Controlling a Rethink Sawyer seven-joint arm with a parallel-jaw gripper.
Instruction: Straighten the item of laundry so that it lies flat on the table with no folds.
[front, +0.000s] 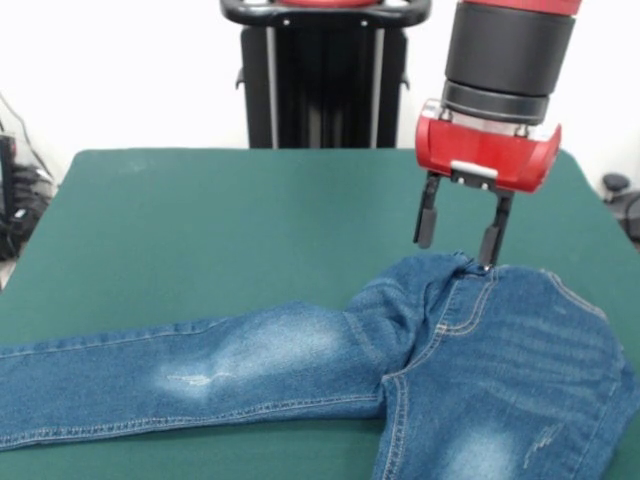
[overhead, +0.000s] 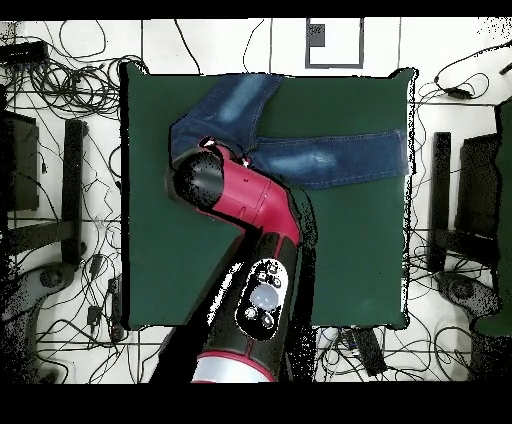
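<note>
The item of laundry, a pair of blue jeans (front: 480, 340) with faded patches, lies at the near right of the green table (front: 200, 220). One leg stretches left to the table's edge and the other runs off the bottom of the picture. The seat area is bunched and rumpled near the waistband. My gripper (front: 459, 240) hangs open just over the waistband's far edge. Its fingertip on the right of the picture is at the cloth, while the other one hovers over bare table. From overhead, the jeans (overhead: 320, 158) form a bent shape and the red arm (overhead: 240, 200) hides the gripper.
Green table (overhead: 180, 260) stretches wide behind and to the left of the jeans in the front view. Cables (overhead: 70, 70) and dark stands (overhead: 60, 200) ring the table on the floor.
</note>
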